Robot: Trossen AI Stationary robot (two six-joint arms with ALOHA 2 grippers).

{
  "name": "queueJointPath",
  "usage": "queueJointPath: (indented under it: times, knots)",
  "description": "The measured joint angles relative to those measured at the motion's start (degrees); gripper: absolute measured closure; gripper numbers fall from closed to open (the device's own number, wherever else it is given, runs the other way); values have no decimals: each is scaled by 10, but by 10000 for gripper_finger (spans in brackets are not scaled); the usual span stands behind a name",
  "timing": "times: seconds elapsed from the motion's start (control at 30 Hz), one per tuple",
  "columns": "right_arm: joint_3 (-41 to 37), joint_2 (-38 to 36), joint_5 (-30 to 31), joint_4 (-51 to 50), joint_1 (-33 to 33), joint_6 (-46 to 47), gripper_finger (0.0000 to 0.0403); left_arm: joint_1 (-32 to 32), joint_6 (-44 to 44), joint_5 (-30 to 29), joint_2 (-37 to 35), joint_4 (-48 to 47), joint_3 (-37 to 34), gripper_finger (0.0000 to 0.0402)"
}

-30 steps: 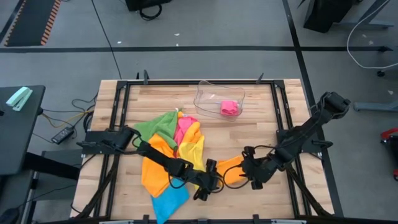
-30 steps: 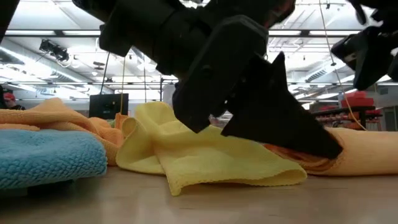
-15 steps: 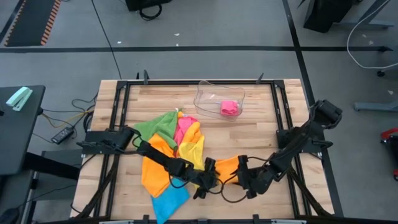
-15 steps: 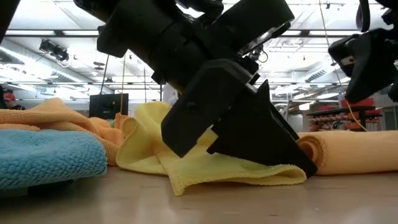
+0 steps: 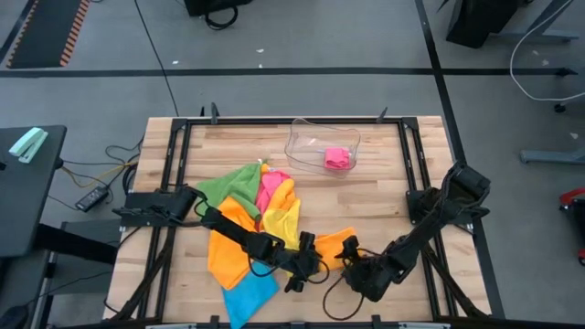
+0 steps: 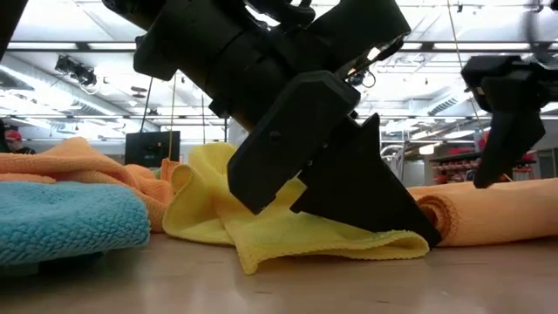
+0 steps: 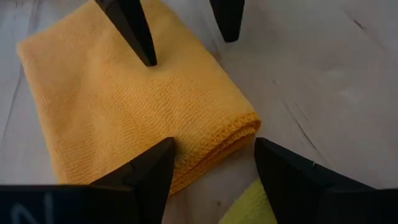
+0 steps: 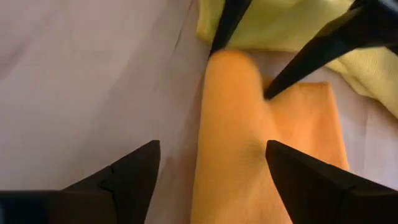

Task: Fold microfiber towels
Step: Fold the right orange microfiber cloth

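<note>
A folded orange towel (image 5: 335, 243) (image 7: 118, 106) lies flat near the table's front edge, between my two grippers. My left gripper (image 5: 313, 258) (image 7: 214, 155) comes at it from the left, open, its fingers on either side of the towel's folded corner (image 7: 239, 127). My right gripper (image 5: 347, 263) (image 8: 214, 152) faces it from the right, open, one finger over the towel, the other over bare wood. To the left lies a loose pile of towels: green (image 5: 228, 183), pink (image 5: 271, 188), yellow (image 5: 285, 219), orange (image 5: 228, 245) and blue (image 5: 249, 294). My left gripper slants down at the orange towel's folded corner (image 7: 239, 127) from the table's left; whether its fingers touch the cloth I cannot tell. My right gripper slants down from the right, with one fingertip (image 7: 147, 57) low over the towel's top face; touch or not, I cannot tell.
A clear plastic tray (image 5: 306, 137) at the back middle holds a folded pink towel (image 5: 337, 158). A corner of the yellow towel (image 6: 288, 231) lies under my left gripper, beside the orange fold (image 6: 440, 218). Bare wood shows to the right and behind.
My right gripper has sunk and gone toward the table's near edge and left, rolling its wrist, closer to my left gripper. The orange towel, partly under my left finger a second ago, now lies with its rolled fold showing beside that finger's tip.
</note>
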Motion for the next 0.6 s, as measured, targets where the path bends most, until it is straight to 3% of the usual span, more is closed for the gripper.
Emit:
queueJointPath:
  times: [0.33,0.6]
  knots:
    - [2,-4,24,-114,4,11,83,0,-10,0,0,0,0,178]
    - [0,-3,61,-128,1,-106,83,4,-47,1,0,0,0,179]
